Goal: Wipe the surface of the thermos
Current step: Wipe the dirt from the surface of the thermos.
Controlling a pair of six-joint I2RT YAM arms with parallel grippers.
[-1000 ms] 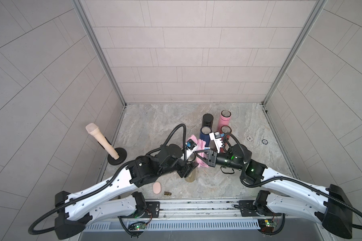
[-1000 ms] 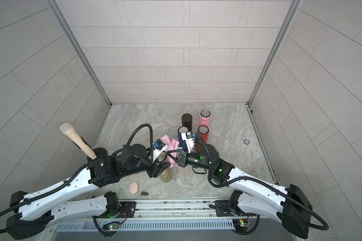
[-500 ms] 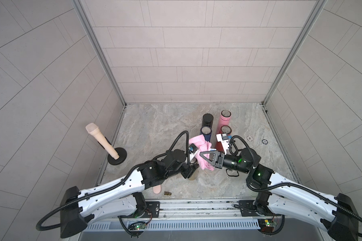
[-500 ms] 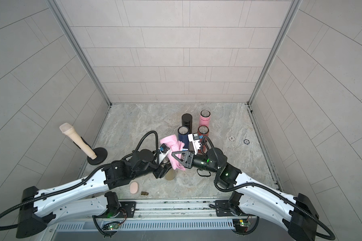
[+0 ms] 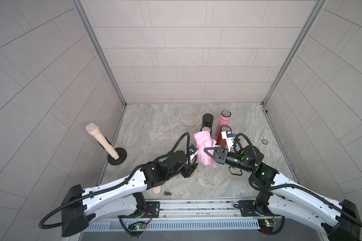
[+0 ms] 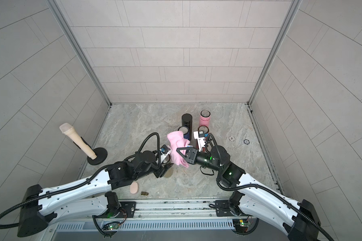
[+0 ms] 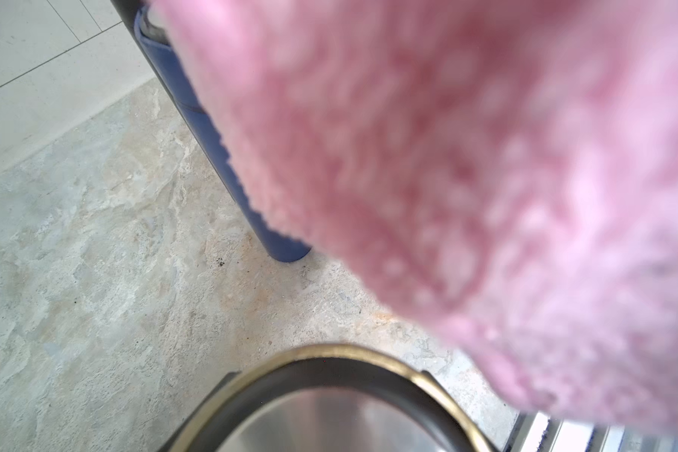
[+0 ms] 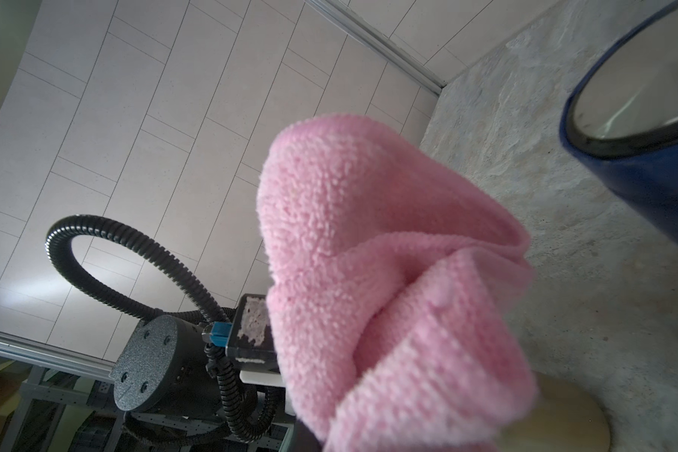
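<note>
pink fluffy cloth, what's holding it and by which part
The right gripper is shut on the pink fluffy cloth, pinching the bunched folds near its middle.

A pink cloth [image 5: 204, 149], gold thermos [image 6: 168, 172], navy thermos [image 8: 650, 184], black thermos [image 5: 207, 121], red thermos [image 5: 221, 141] and grey-veined marbled floor [image 5: 155, 129].

The cloth [image 5: 204, 150] hangs mid-floor, the thermos [image 6: 168, 171] just left of and before it (touching or not, I can't tell). Behind and right of it four flasks form a square: front-left flask [image 6: 186, 133], back-left flask [image 5: 207, 122], front-right flask [image 5: 220, 141], back-right flask [image 5: 223, 122]. A microphone stand [image 5: 117, 158] sits far left; a pad [image 5: 156, 189] and a scrap [image 5: 167, 193] lie near the front edge.
</note>
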